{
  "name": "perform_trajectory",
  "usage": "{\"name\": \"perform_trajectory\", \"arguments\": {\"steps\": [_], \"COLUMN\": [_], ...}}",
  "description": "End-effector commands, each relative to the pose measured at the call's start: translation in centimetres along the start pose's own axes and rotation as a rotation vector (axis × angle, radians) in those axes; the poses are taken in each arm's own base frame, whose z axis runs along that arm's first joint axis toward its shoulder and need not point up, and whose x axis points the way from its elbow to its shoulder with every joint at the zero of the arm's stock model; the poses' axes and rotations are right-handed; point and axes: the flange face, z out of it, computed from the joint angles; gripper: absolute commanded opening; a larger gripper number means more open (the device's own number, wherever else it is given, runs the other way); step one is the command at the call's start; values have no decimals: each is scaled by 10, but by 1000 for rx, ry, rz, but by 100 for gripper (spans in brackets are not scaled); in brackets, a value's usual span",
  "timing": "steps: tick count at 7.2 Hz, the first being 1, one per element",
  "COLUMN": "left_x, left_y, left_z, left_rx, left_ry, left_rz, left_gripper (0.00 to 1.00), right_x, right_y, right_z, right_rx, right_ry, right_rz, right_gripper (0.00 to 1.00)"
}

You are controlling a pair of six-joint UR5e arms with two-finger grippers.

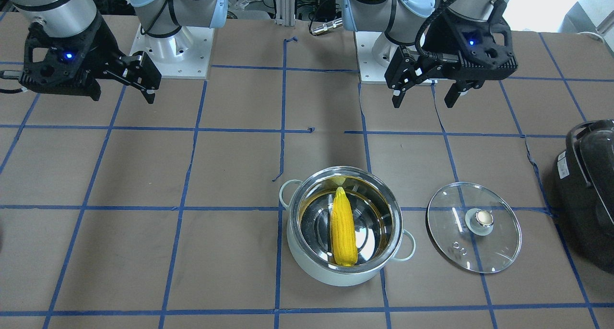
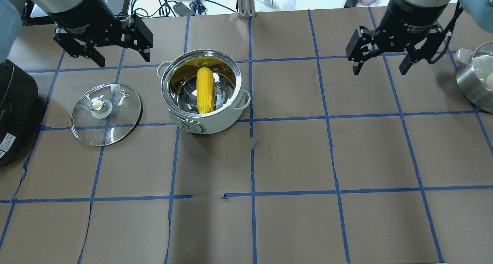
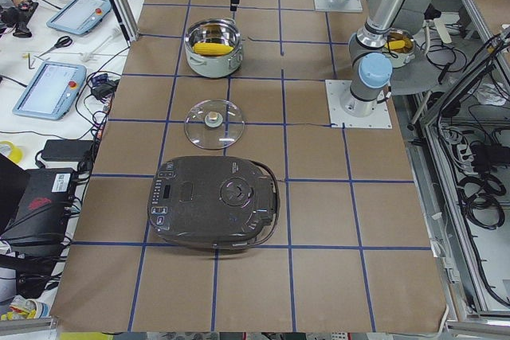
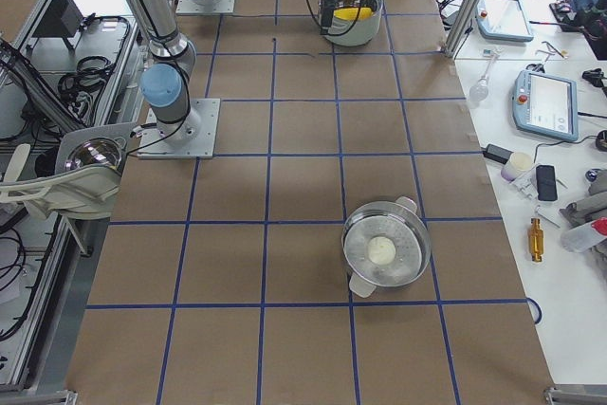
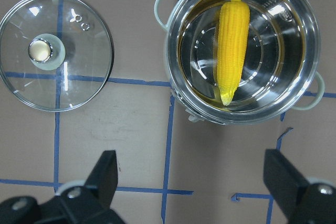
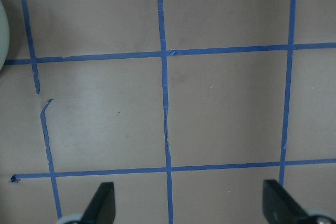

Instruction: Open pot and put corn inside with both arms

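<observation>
The pale mint-white pot (image 1: 331, 274) stands open on the table, its shiny steel inside showing. It also shows in the overhead view (image 2: 210, 124) and the left wrist view (image 5: 275, 61). The yellow corn (image 1: 343, 233) lies inside it, tip to rim (image 2: 205, 90) (image 5: 232, 51). The glass lid (image 1: 451, 235) with its brass knob lies flat on the table beside the pot (image 2: 117, 116) (image 5: 79, 72). My left gripper (image 1: 424, 96) (image 2: 122, 59) (image 5: 194, 182) is open and empty, raised behind the pot and lid. My right gripper (image 1: 144, 87) (image 2: 380, 68) (image 6: 189, 205) is open and empty, far from the pot over bare table.
A large black appliance (image 1: 590, 190) (image 2: 15, 110) (image 3: 215, 201) sits beyond the lid at the table's left end. A steel pot with a white ball inside (image 2: 475, 87) (image 4: 384, 253) stands at the right end. Blue tape lines grid the brown table.
</observation>
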Motion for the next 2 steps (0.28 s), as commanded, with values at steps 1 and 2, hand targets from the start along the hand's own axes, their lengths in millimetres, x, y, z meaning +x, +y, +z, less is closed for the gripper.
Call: {"name": "perform_trajectory", "arguments": {"steps": [1, 2], "left_x": [1, 1], "left_y": [1, 2], "left_z": [-2, -2], "left_rx": [-2, -3], "left_ry": [0, -4], "left_rz": [4, 5], "left_gripper": [100, 100], "right_x": [2, 2], "right_y": [1, 1], "right_z": [-1, 0], "right_rx": [-1, -3], "right_ry": [0, 0], "right_rz": [5, 4], "right_gripper": [100, 100]}}
